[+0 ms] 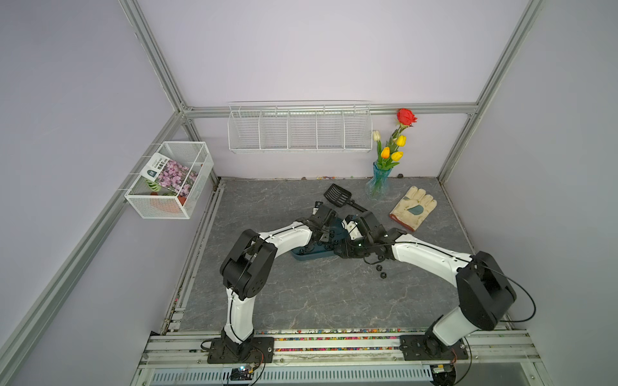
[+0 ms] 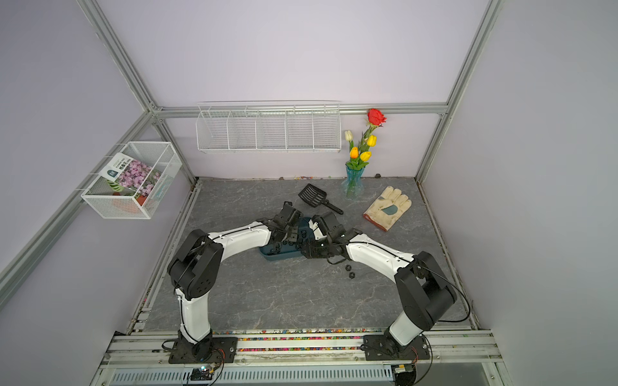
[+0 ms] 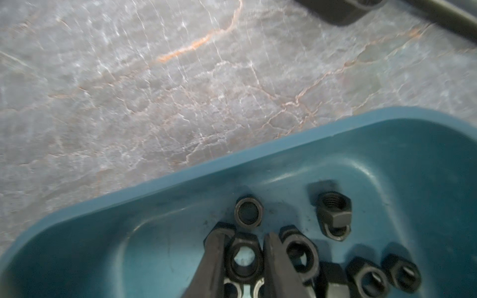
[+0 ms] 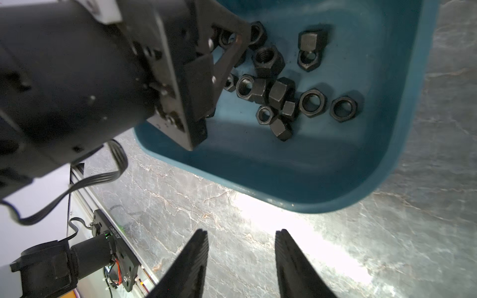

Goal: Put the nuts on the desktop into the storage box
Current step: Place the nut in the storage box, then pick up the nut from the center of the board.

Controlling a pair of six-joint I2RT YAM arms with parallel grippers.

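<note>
Left gripper [image 3: 246, 235] clamps a small black hexagonal metal nut [image 3: 244, 242] by its flats, probably slippery; right gripper [image 4: 242, 232] apart

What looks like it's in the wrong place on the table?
Three nuts lie loose on the desktop, outside the storage box, just beside the right arm. The other nuts in view are in the box, so these three look left behind. Nothing looks broken or tipped over.

Both top views look steeply down on the whole desktop [image 1: 317, 294]; both close wrist views share the storage box [image 3: 258, 165]
</note>
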